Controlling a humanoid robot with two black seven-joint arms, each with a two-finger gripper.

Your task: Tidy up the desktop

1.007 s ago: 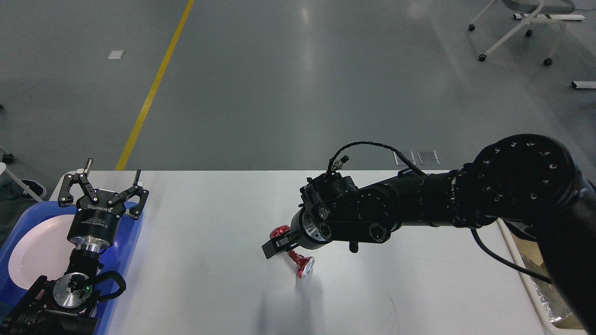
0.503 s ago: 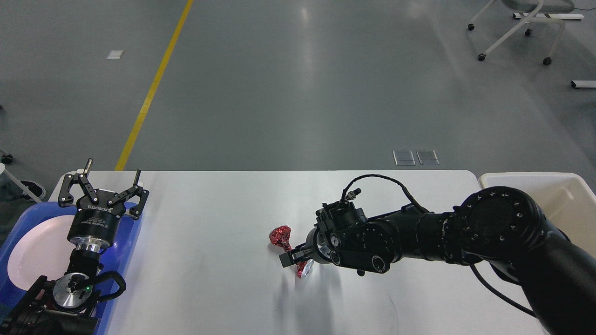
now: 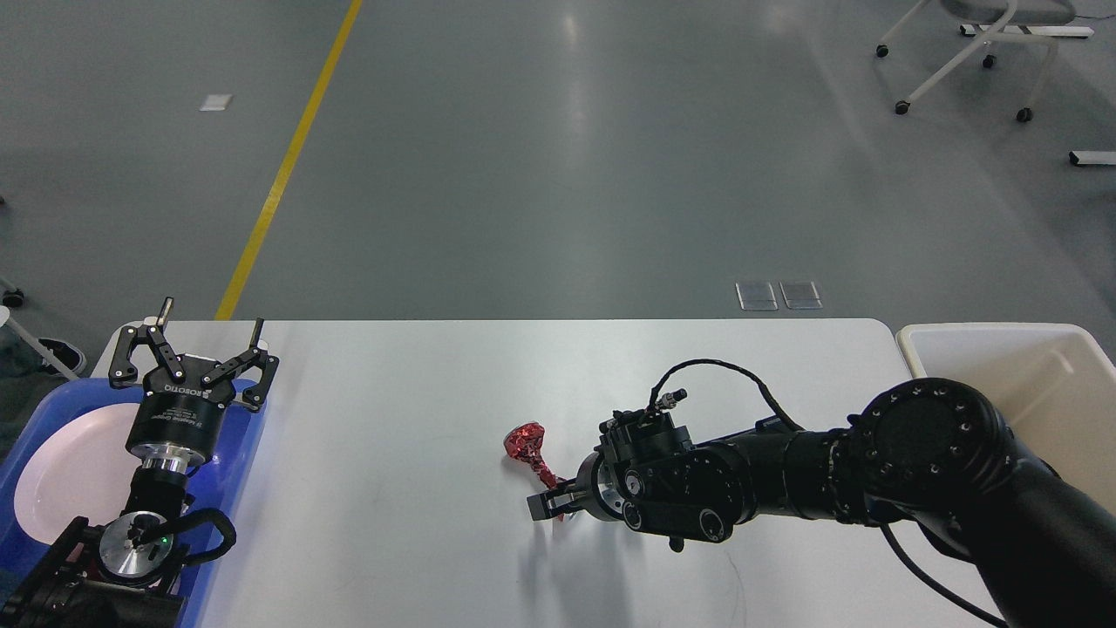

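The white counter point(image 3: 392, 558) fills the near part of the view, with its long side running left to right. A red foil wrapper point(image 3: 527, 447) lies near its middle, with its long axis slanting from far-left to near-right. The right gripper point(image 3: 547, 503) is seen low at the wrapper's near end; whether its jaws are together cannot be told. Half a second ago it was a little higher. The left gripper point(image 3: 193, 359) is held over the blue tray point(image 3: 228, 488), jaws apart, as before.
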